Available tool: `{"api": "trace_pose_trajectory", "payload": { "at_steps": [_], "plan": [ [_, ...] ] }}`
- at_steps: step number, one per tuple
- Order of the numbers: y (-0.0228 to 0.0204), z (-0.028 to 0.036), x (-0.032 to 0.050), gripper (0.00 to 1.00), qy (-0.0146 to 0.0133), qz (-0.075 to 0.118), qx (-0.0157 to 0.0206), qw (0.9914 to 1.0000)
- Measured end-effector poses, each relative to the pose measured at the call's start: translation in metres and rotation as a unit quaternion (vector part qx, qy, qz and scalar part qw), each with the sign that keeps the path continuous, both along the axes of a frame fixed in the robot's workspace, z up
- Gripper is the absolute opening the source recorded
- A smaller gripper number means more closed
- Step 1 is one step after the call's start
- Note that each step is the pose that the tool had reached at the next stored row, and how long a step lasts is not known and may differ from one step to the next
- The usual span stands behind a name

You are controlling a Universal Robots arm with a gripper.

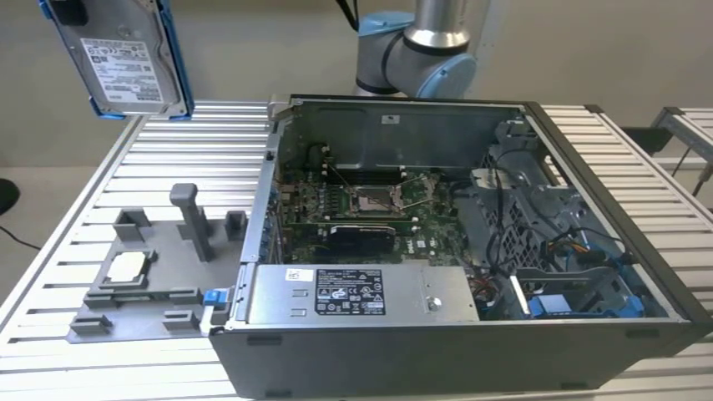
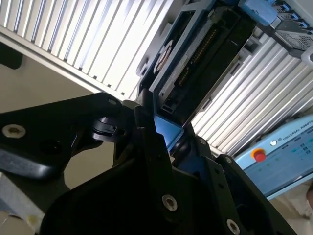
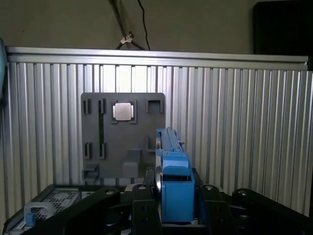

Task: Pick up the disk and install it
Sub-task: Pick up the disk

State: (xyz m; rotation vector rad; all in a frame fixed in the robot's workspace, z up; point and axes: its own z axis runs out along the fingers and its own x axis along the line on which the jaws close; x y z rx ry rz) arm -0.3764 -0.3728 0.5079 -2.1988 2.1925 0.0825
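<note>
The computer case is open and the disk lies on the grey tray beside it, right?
Not quite. The case is open, but the disk is not on the tray: the exterior view shows it held high above the table, and the first wrist view shows the gripper clamped on its blue frame.

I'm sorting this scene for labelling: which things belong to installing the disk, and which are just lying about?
Belongs to the job:
- disk, held up in the shut hand
- open computer case

Just lying about:
- grey holder tray
- small square chip resting in the tray
- power-supply box inside the case
</note>
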Motion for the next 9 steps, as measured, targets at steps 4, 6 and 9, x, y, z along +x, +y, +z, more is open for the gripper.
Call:
{"api": "trace_pose_trajectory", "payload": {
  "at_steps": [4, 6, 9],
  "plan": [
    [0.0000, 0.0001, 0.0128, 0.00, 0.0001, 0.000, 0.0000, 1.00000],
    [0.0000, 0.0000, 0.0201, 0.00, 0.0001, 0.000, 0.0000, 1.00000],
    [0.0000, 0.0000, 0.0321, 0.00, 0.0001, 0.000, 0.0000, 1.00000]
  ]
}}
